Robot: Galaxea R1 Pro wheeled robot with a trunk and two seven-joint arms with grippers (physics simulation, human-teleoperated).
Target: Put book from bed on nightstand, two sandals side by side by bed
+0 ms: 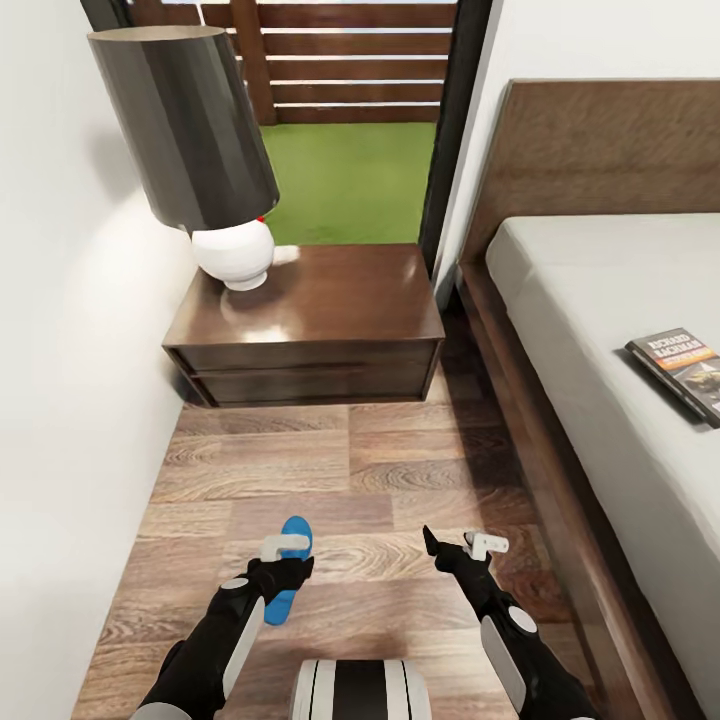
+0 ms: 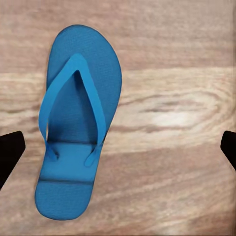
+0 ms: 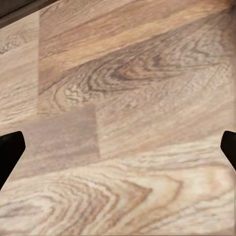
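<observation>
One bright blue sandal (image 1: 290, 580) (image 2: 78, 123) lies flat on the wood floor; the other sandal is out of view. My left gripper (image 1: 288, 562) (image 2: 119, 150) hovers over it, open, its dark fingertips (image 2: 10, 152) spread wide and the sandal off to one side between them. Over bare floor, my right gripper (image 1: 458, 546) (image 3: 118, 152) is open and holds nothing. The book (image 1: 685, 370) rests on the bed's pale mattress (image 1: 600, 300) at the right. Ahead stands the dark brown nightstand (image 1: 320, 330).
A lamp (image 1: 200, 150) with a dark shade and white base occupies the nightstand's left part. A white wall (image 1: 70, 400) runs along the left, and the bed's wooden frame (image 1: 540, 450) along the right. The glass window (image 1: 350, 120) is behind the nightstand.
</observation>
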